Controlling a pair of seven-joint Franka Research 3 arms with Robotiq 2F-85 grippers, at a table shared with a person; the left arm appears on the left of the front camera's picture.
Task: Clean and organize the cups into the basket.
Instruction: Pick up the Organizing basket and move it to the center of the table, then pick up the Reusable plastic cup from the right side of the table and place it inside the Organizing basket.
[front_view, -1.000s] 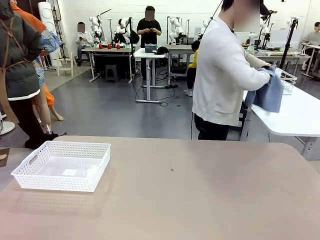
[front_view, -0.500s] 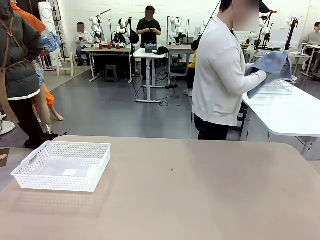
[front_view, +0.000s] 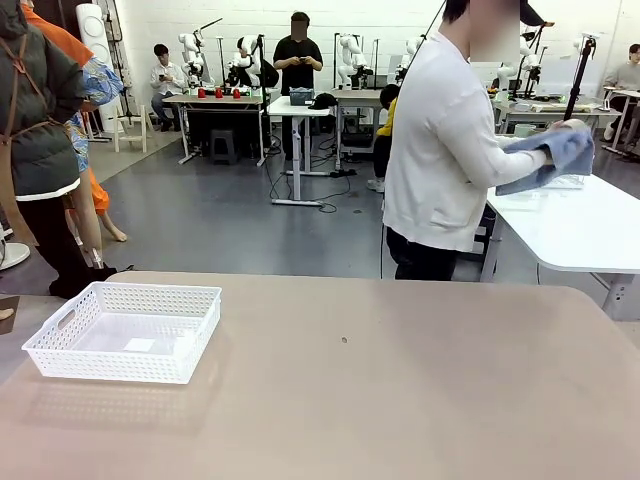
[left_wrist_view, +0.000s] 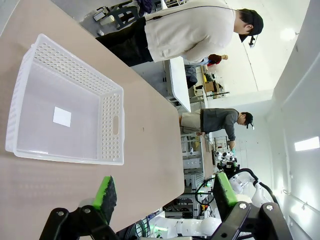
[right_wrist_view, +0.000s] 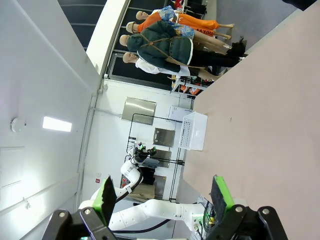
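Observation:
A white perforated basket (front_view: 112, 364) stands empty on the tan table (front_view: 400, 380) at the near left, with a white label on its floor. The cups are out of view. In the left wrist view my left gripper (left_wrist_view: 165, 192) hangs open above the table, with the basket (left_wrist_view: 113, 125) ahead of its fingers and nothing between them. My right gripper (right_wrist_view: 163, 197) is open too and holds nothing, and the basket (right_wrist_view: 192, 131) lies far off down the table. A person (front_view: 440, 150) at the far side faces away to the right, holding a blue cloth (front_view: 555, 155).
A white side table (front_view: 580, 225) stands behind the far right corner, under the person's hands. A small dark speck (front_view: 344, 340) marks the tabletop near the middle. Other people and work tables are far back in the room.
The person has kept holding the blue cloth over the white side table. The basket has not moved.

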